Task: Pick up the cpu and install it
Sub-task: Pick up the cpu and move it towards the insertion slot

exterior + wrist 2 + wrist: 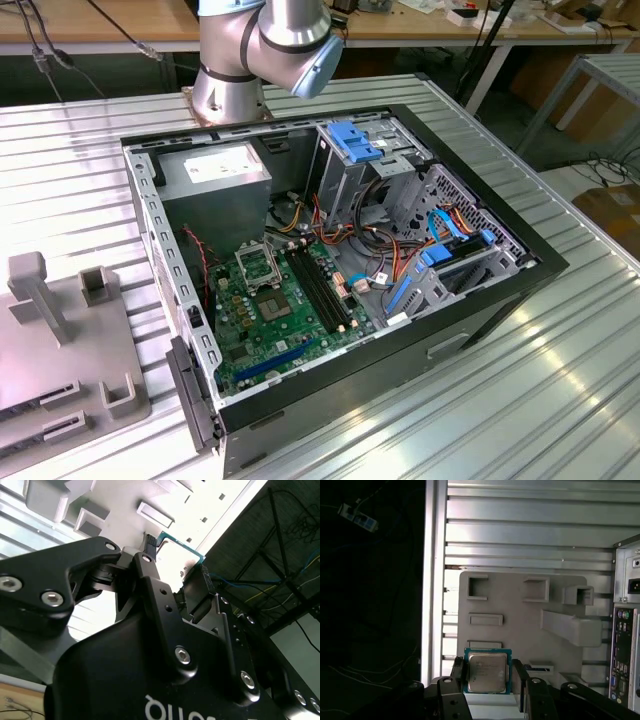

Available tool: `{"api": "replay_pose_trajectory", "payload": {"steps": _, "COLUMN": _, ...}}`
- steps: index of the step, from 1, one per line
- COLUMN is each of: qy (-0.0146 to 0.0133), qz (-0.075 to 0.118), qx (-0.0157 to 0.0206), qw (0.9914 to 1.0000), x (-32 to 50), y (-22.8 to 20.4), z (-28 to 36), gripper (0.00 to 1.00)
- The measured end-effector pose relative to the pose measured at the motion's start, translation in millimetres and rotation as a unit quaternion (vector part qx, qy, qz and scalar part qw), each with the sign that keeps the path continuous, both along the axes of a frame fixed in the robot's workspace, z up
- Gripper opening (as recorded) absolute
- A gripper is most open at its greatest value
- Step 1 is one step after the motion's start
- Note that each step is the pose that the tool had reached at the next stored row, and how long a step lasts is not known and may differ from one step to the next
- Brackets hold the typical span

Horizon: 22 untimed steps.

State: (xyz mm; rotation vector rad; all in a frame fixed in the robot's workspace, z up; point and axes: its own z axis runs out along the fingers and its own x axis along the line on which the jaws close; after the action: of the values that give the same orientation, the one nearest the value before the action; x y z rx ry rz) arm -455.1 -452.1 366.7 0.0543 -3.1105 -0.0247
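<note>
Above the grey tray [520, 610] on the desk [520, 535]: pincer [488, 666] closed on the cpu [487, 674], fingers [458, 675] pressing opposite edges, probably to keep the chip level. Open computer case [330, 385] stands beside the tray.

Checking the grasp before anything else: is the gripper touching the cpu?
Touching. In the first wrist view the cpu sits between the fingers of the gripper, one pressed against each opposite edge, with no gap.
</note>
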Motion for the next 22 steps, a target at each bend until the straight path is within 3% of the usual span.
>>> {"api": "replay_pose_trajectory", "payload": {"steps": 22, "qy": -0.0001, "qz": 0.0, "qx": 0.0001, "qw": 1.0, "x": 15.5, "y": 0.0, "z": -0.2, "gripper": 0.47}}
